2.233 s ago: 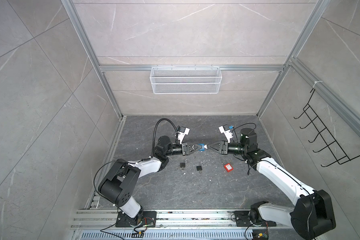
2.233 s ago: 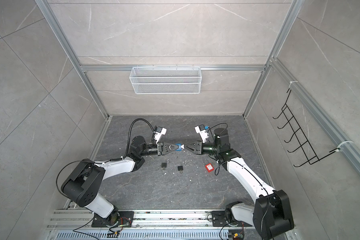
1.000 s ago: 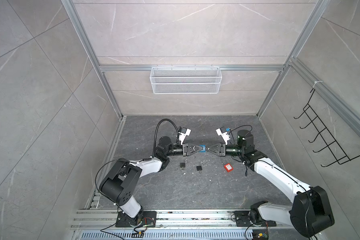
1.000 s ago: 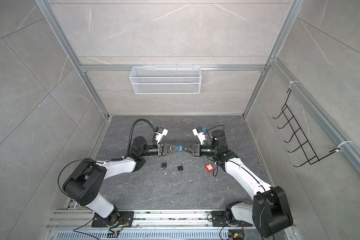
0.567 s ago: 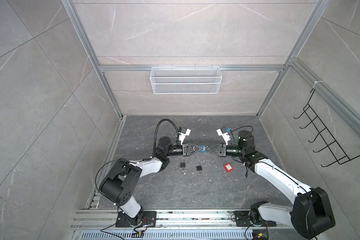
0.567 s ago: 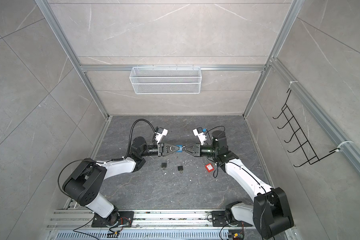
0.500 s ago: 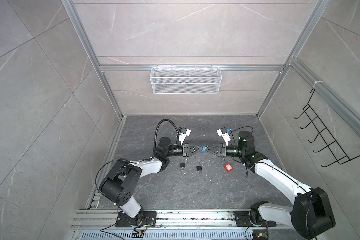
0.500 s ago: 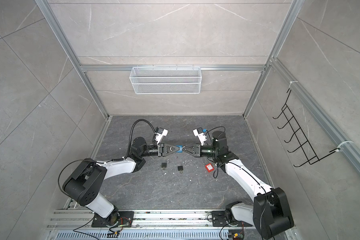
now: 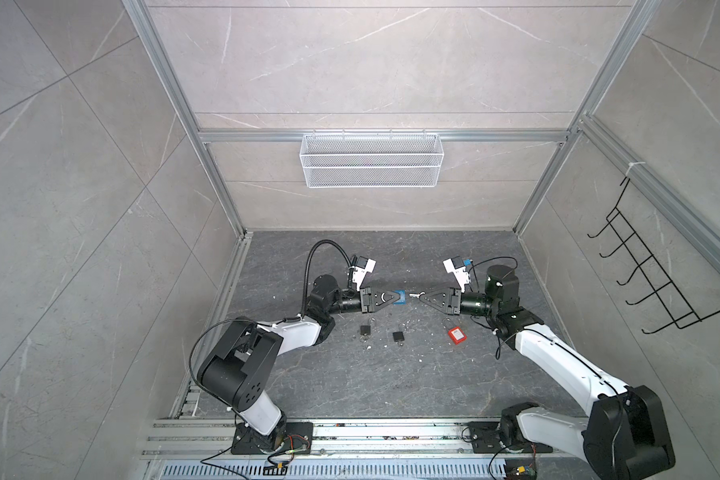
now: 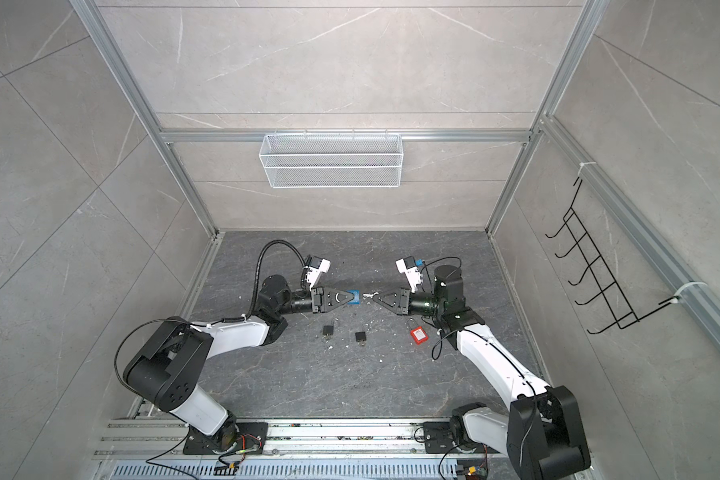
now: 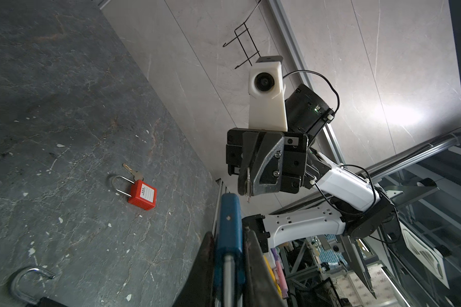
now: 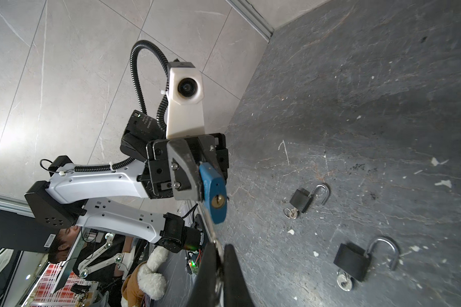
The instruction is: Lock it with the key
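Over slate (image 9: 350,374), left end effector (image 9: 395,298) clamps blue padlock (image 12: 214,196), right end effector (image 9: 423,296) silvery key (image 9: 413,295).

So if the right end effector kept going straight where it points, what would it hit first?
Most likely the blue padlock in the left end effector, directly ahead; its key would touch first.

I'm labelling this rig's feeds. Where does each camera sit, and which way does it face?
Top views: high over the arm bases, looking down at the floor; left arm and right arm whole, left pincer holding blue padlock, right pincer holding key.
Left wrist: on the left arm, facing the right arm; own fingers flank the padlock.
Right wrist: on the right arm, facing the left arm; own fingers pinch the key.
Shared: all show the padlock; wrist views face each other.
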Robot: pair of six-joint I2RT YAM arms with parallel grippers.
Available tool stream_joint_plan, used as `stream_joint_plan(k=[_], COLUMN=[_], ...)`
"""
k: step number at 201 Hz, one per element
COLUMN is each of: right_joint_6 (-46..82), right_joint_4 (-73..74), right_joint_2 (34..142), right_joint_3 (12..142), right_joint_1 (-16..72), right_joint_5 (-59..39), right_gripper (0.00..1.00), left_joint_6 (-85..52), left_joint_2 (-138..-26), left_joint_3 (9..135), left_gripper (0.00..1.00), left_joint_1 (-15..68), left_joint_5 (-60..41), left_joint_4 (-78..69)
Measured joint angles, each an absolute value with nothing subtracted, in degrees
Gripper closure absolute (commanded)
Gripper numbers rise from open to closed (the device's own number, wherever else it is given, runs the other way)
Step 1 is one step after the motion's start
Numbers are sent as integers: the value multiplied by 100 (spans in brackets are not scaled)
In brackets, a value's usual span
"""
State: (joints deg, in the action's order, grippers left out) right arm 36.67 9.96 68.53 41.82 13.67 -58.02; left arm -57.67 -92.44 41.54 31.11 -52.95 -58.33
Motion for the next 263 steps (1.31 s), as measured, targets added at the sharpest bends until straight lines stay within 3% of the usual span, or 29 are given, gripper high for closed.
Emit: stream_joint_plan(k=[51, 86, 159, 263], right_joint_6=[3605, 3647, 3430, 3542], right_joint_4=[456, 296, -261, -281], right_joint_2=[6779, 6772, 6781, 6696], right_joint_3=[4198, 4198, 4071, 3328], right_joint_1=[1337, 1337, 1337, 1347], right_joint_5=[-5164, -4858, -3942, -2456], right_gripper=[100, 100, 100, 100], left_joint_6=[-4676, -4125, -3422, -2888], left_joint_2=[-8803, -8737, -8781, -9629], left_joint_3=[4462, 4834, 4952, 5636], left_gripper=[100, 100, 100, 100], left_joint_1=[3225, 3330, 3706, 3953], left_joint_5=[-4156, -3911, -3500, -3852], left_joint_4=[-3341, -2241, -1299, -797])
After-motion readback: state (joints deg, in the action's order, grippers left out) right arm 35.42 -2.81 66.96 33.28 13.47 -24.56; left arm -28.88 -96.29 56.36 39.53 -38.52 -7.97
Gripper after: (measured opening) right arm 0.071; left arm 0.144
